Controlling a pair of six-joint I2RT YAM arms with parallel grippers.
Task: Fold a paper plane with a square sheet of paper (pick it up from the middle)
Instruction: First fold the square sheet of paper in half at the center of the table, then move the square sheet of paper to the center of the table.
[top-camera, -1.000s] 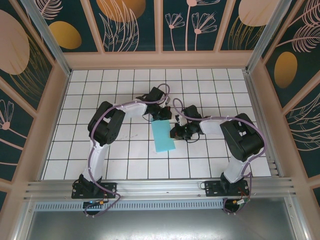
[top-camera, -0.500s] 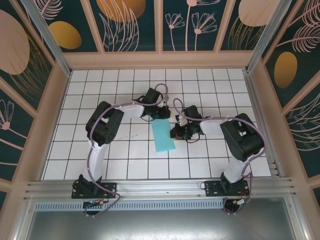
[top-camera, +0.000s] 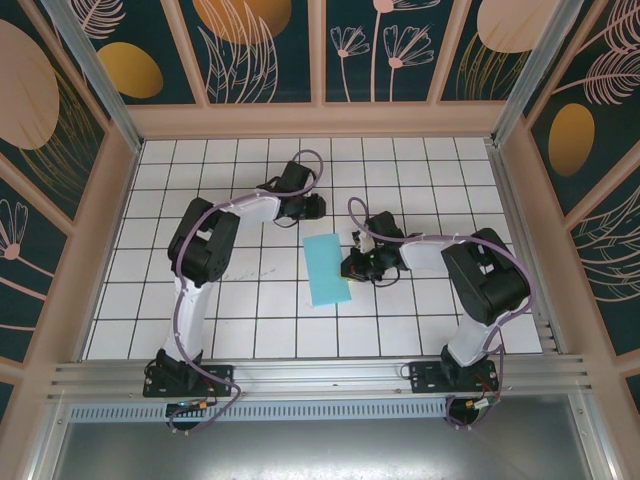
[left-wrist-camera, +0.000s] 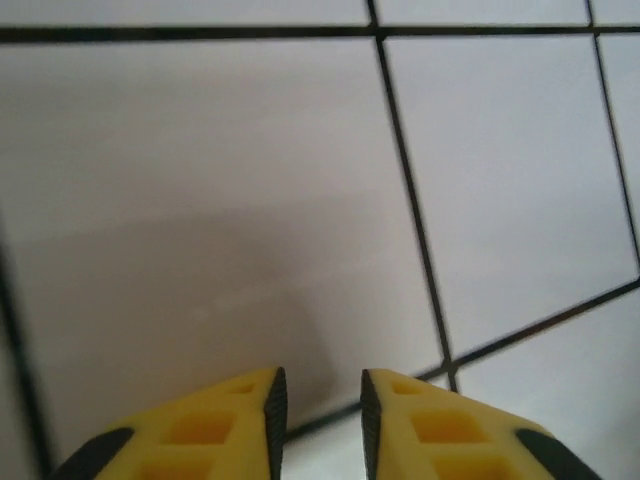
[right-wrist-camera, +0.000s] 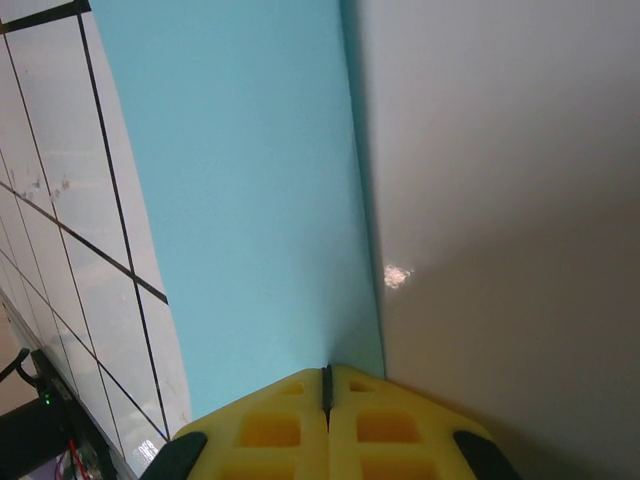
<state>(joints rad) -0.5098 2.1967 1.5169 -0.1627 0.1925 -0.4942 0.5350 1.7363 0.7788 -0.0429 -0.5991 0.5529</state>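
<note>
The paper (top-camera: 326, 268), a folded blue strip flat on the table (top-camera: 230, 300), is met at its right edge by the closed right gripper (right-wrist-camera: 326, 375), while the left gripper (left-wrist-camera: 318, 400) is held slightly open and empty beyond it; an early fold is judged in hand, and a corner pinch is called for next.

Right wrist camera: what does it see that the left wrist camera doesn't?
Right wrist view: a turquoise-blue paper sheet, with the right gripper shut at its edge. Left wrist view: the left gripper slightly open above bare tiles, nothing in the gap. Both: yellow fingers and the white tiled table with black lines.
</note>
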